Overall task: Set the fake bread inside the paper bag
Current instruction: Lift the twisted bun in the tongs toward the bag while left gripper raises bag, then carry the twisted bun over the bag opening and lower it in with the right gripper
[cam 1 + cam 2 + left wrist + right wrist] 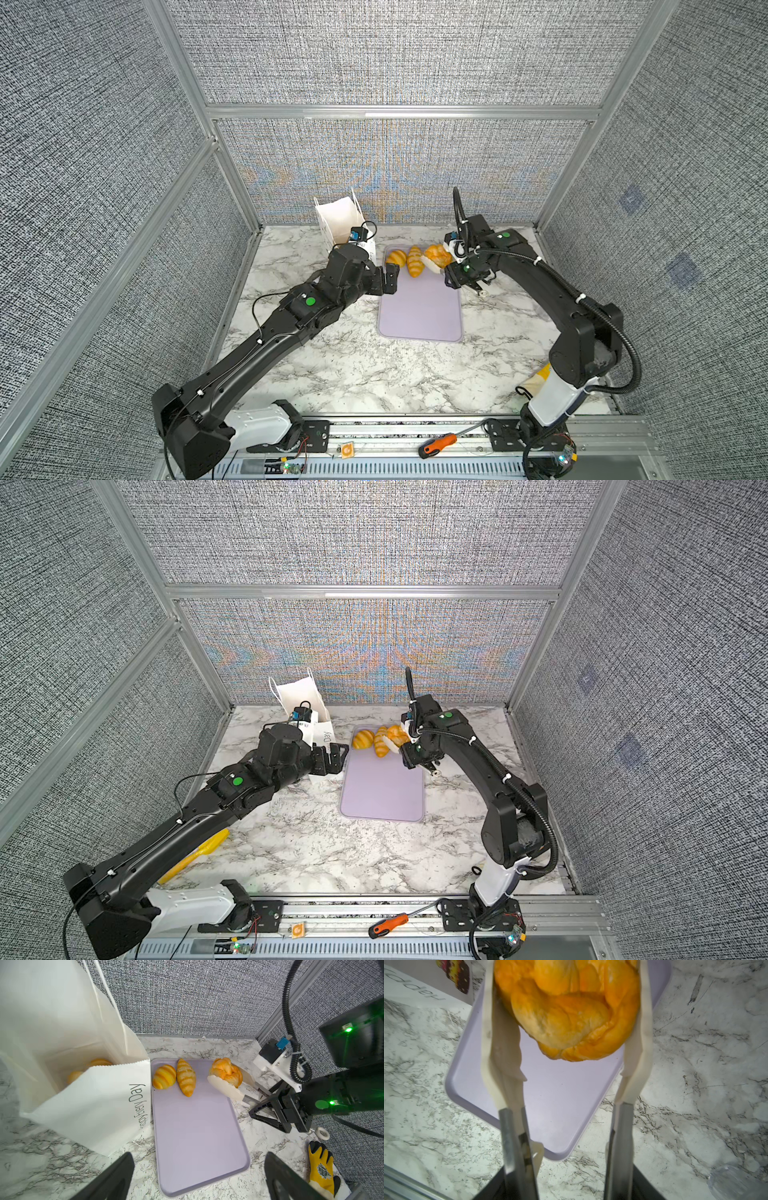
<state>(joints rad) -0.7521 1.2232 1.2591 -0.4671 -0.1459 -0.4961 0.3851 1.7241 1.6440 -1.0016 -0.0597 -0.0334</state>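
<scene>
tongs (636, 1043) clamped on the twisted bread (566, 1012) at the lilac tray's (197, 1136) far corner
your right end effector (453, 277) grips the tongs; the left end effector (388, 282) hangs wide apart beside the paper bag (93, 1101). squeeze firmly, lift clear of the bag's rim, pass above the two croissants (186, 1078); wall (395, 174) close behind, open counter (353, 374) nearer you

Lilac tray (419, 307), orange screwdriver (438, 444), yellow work glove (321, 1169)

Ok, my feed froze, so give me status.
Left tool open, empty, by the paper bag. Right tool shut on tongs; tongs grip twisted pastry at tray. Two croissants lie between it and bag.
</scene>
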